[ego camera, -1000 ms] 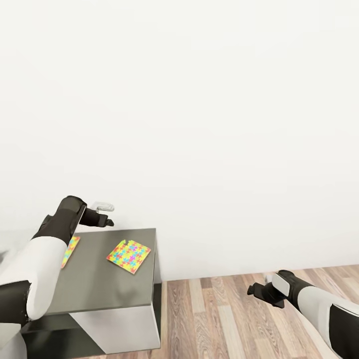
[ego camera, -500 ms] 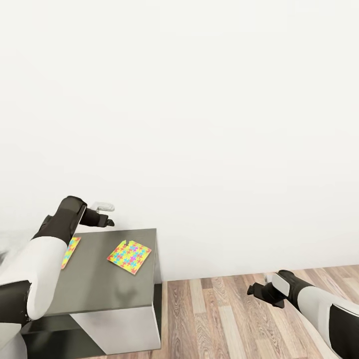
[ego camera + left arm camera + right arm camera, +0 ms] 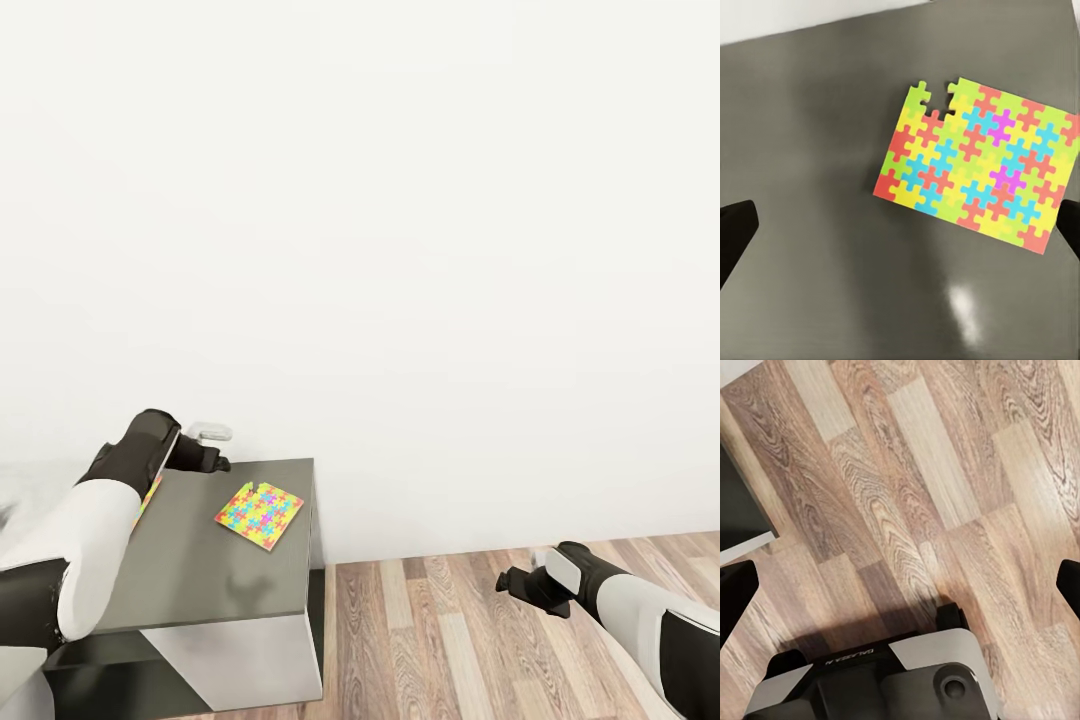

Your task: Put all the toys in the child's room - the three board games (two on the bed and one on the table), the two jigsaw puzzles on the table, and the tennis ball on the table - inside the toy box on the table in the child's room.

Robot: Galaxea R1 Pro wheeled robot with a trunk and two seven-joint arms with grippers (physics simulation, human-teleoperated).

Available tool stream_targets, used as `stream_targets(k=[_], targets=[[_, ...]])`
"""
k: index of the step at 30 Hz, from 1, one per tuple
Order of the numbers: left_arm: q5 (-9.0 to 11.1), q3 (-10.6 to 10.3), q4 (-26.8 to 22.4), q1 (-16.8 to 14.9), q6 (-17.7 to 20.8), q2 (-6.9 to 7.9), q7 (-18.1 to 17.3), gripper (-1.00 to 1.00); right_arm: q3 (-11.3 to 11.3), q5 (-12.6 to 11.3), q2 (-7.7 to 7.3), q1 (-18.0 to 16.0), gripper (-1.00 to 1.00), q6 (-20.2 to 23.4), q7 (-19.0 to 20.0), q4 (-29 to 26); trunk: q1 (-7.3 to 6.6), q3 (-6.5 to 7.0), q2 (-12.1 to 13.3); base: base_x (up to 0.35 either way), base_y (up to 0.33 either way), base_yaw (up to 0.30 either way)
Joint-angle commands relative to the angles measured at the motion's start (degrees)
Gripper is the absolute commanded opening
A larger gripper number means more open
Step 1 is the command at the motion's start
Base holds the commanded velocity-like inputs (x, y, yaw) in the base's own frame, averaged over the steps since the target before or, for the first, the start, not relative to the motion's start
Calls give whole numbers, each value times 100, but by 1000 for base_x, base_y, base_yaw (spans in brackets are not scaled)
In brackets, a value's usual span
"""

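Observation:
One jigsaw puzzle [image 3: 259,515], a flat mat of bright interlocking pieces, lies on the table's lower dark grey side unit [image 3: 220,580] near its right edge. A sliver of a second jigsaw puzzle [image 3: 151,490] peeks out from under my left forearm. My left gripper [image 3: 212,463] hovers open above the unit's back edge. In the left wrist view the jigsaw puzzle [image 3: 979,165] lies flat between the spread fingertips [image 3: 736,232], nearer one of them. My right gripper [image 3: 508,581] hangs open over the floor, holding nothing. The board games, tennis ball, toy box and bed are out of view.
A plain white wall stands behind the side unit. Wooden plank floor [image 3: 450,640] stretches to the right of it. The right wrist view looks down on floor planks [image 3: 930,487], with a corner of the side unit [image 3: 739,510] and part of my own base [image 3: 870,682].
My left arm has dropped lower toward the side unit, covering more of the second puzzle. The right arm and the puzzles have not moved.

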Motion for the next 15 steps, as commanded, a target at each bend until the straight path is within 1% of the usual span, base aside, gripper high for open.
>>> stream_targets(k=[1,2,5,11,15], targets=[[-58,50,-2,-6,6,-9,-46,100,40,-21,-5,-6,100,16,4,-11,4,-13,-13,0,0,0],[-50,104,0,-9,-11,-16,-37,100,38,-21,-5,-6,100,12,3,-10,4,-13,-13,0,0,0],[-31,179,-17,-12,-35,-22,-28,100,37,-21,-5,-6,100,5,2,-10,4,-20,-13,0,0,0],[-12,227,-44,-14,-50,-39,-23,100,41,-21,-5,-6,100,-2,2,-8,4,-61,-13,0,0,0],[-5,232,-49,-18,-62,-97,-22,100,43,-18,-5,-6,100,-4,2,-6,4,-96,-13,0,0,0]])
